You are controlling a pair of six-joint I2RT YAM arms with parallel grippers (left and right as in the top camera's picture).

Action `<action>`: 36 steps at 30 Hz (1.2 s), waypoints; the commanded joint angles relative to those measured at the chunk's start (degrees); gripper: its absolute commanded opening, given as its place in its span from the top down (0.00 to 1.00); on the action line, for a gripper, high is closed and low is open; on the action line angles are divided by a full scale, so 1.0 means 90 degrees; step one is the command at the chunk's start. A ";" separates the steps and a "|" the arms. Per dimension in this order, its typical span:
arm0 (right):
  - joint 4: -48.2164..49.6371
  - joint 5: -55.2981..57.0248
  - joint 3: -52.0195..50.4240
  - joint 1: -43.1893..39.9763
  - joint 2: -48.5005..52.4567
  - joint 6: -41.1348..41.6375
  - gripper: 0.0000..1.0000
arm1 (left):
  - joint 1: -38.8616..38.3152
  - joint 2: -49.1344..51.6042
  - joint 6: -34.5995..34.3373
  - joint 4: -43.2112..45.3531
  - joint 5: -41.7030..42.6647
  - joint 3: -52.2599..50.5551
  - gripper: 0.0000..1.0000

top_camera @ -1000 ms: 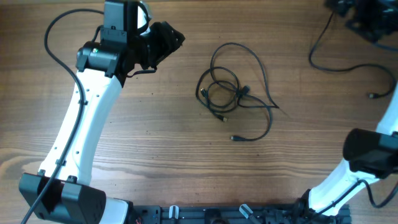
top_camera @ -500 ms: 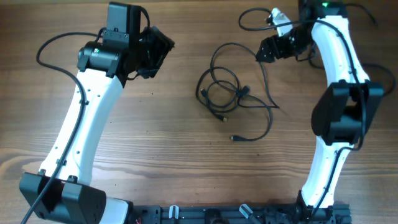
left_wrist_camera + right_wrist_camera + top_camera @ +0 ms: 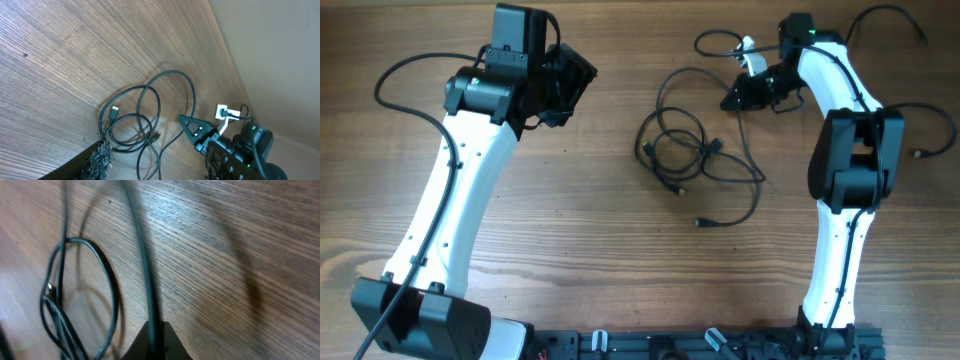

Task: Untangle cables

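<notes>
Now right gripper [image 3: 728, 102] pinching 1 strand of cables [image 3: 708, 150], left gripper [image 3: 582, 80] opening unclear

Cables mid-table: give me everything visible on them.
The cables are thin, black, rubbery-looking cords lying on the wooden table, near its middle. In the overhead view, small overlapping coils sit near the picture's middle. One wide loop arcs up and right, then trails down to a small plug end. The right gripper appears to pinch that loop in its fingers; nothing else touches them.
</notes>
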 commanded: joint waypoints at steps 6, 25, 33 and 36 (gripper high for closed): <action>-0.0046 -0.0165 0.1705 0.1083 -0.2494 0.2259 0.96 | 0.0342 0.0049 0.0644 -0.0296 -0.0151 -0.0010 0.41; 0.1656 -0.0078 0.1715 0.2412 -0.4556 0.5484 0.96 | 0.0896 0.0607 0.4146 0.0029 0.4041 -0.0012 0.34; 0.1409 -0.0119 0.1717 0.1700 -0.4707 0.5212 0.96 | 0.0697 0.1532 0.4160 -0.0534 0.3757 -0.0070 0.31; 0.1154 0.0083 0.1717 0.1630 -0.4707 0.5030 0.96 | 0.0702 0.1620 0.2584 -0.0639 0.3757 -0.0070 0.21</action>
